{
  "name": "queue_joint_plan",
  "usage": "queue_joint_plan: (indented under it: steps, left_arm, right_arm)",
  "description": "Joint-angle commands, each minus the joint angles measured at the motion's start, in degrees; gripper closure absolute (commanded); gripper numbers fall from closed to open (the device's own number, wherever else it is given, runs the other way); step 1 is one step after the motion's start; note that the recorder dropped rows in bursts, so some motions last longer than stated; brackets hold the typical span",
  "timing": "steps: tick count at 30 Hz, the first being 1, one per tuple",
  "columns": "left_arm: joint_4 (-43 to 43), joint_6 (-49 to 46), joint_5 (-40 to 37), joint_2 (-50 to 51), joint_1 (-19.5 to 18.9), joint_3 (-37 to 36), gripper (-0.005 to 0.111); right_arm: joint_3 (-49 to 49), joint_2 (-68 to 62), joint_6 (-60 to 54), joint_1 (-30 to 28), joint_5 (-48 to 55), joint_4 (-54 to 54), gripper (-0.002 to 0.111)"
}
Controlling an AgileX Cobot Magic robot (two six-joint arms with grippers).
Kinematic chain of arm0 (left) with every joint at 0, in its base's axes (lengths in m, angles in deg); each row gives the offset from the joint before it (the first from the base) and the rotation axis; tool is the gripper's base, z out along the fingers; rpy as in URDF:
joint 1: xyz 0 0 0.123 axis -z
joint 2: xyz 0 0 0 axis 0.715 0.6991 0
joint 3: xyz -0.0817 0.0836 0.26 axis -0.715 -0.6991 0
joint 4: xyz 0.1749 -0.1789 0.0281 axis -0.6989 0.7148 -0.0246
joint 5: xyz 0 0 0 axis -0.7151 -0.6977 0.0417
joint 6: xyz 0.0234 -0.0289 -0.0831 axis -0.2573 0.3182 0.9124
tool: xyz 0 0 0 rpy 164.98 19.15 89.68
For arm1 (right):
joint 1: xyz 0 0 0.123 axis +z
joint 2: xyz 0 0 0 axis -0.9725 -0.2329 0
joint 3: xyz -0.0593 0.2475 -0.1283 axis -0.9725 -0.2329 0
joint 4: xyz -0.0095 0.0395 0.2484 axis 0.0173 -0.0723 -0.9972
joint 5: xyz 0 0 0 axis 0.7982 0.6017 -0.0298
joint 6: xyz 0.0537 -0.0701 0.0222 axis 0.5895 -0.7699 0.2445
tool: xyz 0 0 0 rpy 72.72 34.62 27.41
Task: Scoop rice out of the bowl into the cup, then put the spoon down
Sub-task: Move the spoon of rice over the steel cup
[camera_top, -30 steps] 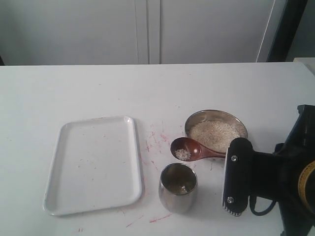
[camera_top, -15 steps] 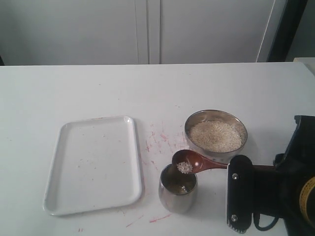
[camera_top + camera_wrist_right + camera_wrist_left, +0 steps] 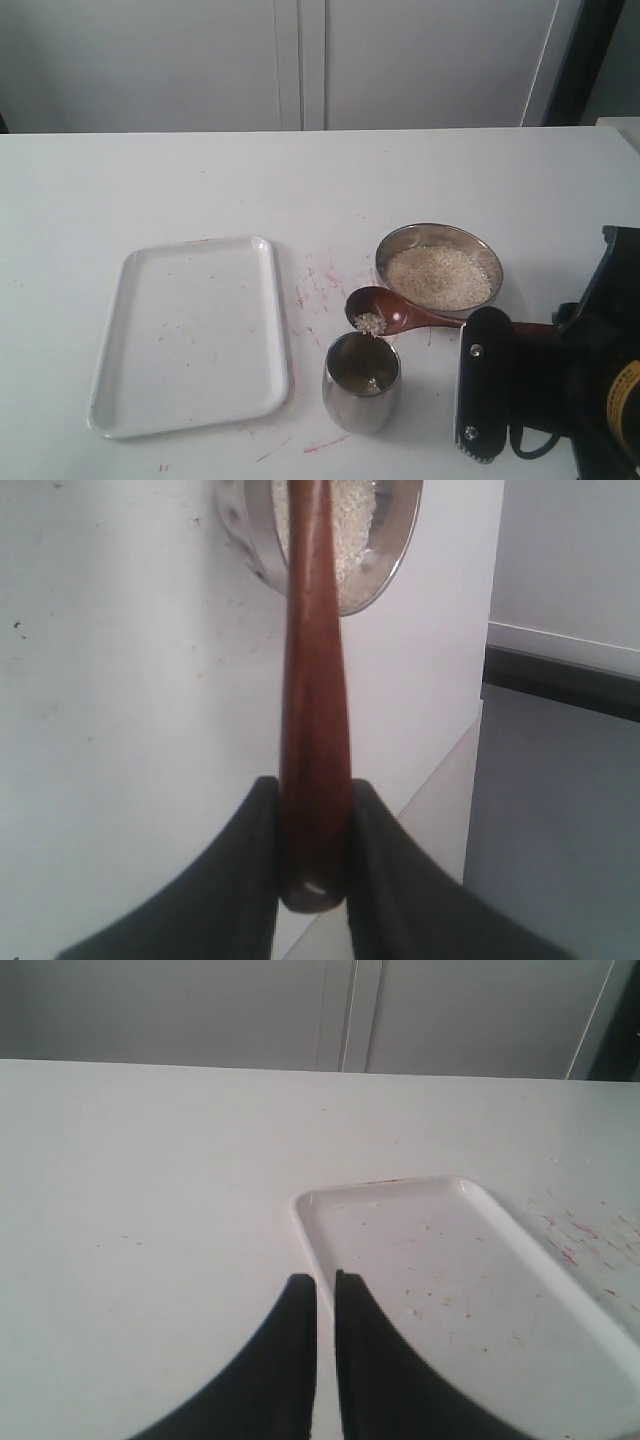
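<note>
The reddish-brown spoon (image 3: pixel 392 311) hangs just above the far rim of the steel cup (image 3: pixel 361 385), tipped toward it. A small heap of rice (image 3: pixel 370 323) sits at the spoon's lower edge, over the cup's mouth. Behind it stands the steel bowl (image 3: pixel 480 254) filled with rice (image 3: pixel 438 277). My right gripper (image 3: pixel 313 785) is shut on the end of the spoon's handle (image 3: pixel 310 680), and the bowl (image 3: pixel 392 552) shows beyond it. The left gripper (image 3: pixel 322 1278) is slightly open with nothing in it, hovering by the near corner of the tray.
A white rectangular tray (image 3: pixel 190 330) lies left of the cup and also shows in the left wrist view (image 3: pixel 450 1260). Pink smears mark the table (image 3: pixel 320 285) between tray and bowl. My right arm's black body (image 3: pixel 560 390) fills the lower right corner.
The spoon came from beside the bowl down to the cup, then tipped. Its rice slid to the edge nearest the cup. The left gripper's earlier state is not shown.
</note>
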Motion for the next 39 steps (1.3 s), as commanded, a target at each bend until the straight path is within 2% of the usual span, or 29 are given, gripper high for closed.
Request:
queue_joint_plan:
  steps: [1, 11, 29, 39]
  left_arm:
    - [0.53, 0.11, 0.21, -0.24, 0.13, 0.19, 0.092]
    - [0.53, 0.11, 0.21, -0.24, 0.13, 0.19, 0.092]
    - [0.53, 0.11, 0.21, -0.24, 0.13, 0.19, 0.092]
    - [0.53, 0.11, 0.21, -0.24, 0.13, 0.19, 0.092]
  right_arm:
    - [-0.29, 0.55, 0.77, 0.16, 0.26, 0.46, 0.108]
    - [-0.29, 0.55, 0.85, 0.16, 2.83, 2.83, 0.108]
    - [-0.29, 0.78, 2.30, 0.25, -0.38, 0.55, 0.108]
    - [-2.88, 6.46, 2.30, 0.25, -1.67, 0.69, 0.108]
